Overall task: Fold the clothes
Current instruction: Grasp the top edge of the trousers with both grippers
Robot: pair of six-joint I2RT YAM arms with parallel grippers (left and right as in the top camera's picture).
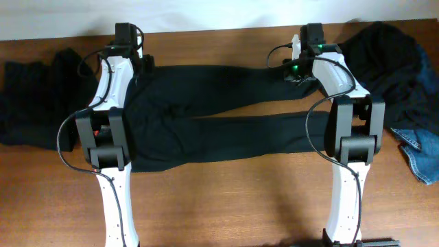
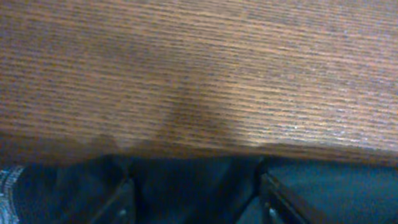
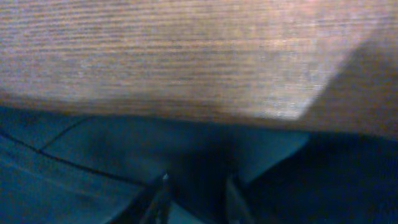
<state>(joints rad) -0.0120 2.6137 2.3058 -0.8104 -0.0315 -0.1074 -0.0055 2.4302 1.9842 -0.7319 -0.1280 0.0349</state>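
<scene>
Black trousers [image 1: 219, 110] lie flat across the middle of the counter [image 1: 226, 206], waist toward the left edge and legs running right. Both arms reach to the garment's far side.

The left tool [image 2: 196, 199] stands wide open, with cloth between its fingers [image 2: 124, 199] but not pinched. The right tool [image 3: 196, 196] has a narrower gap with dark fabric in it. I cannot tell whether it has a real bite.

The main risk is an uneven lift. If one tool catches only the top layer, or slips, the far leg would rise alone and the fold would skew or bunch. A long drag toward the right edge could also snag the dark heap [image 1: 384, 62] in the far right corner, or the blue jeans [image 1: 418, 154].
</scene>
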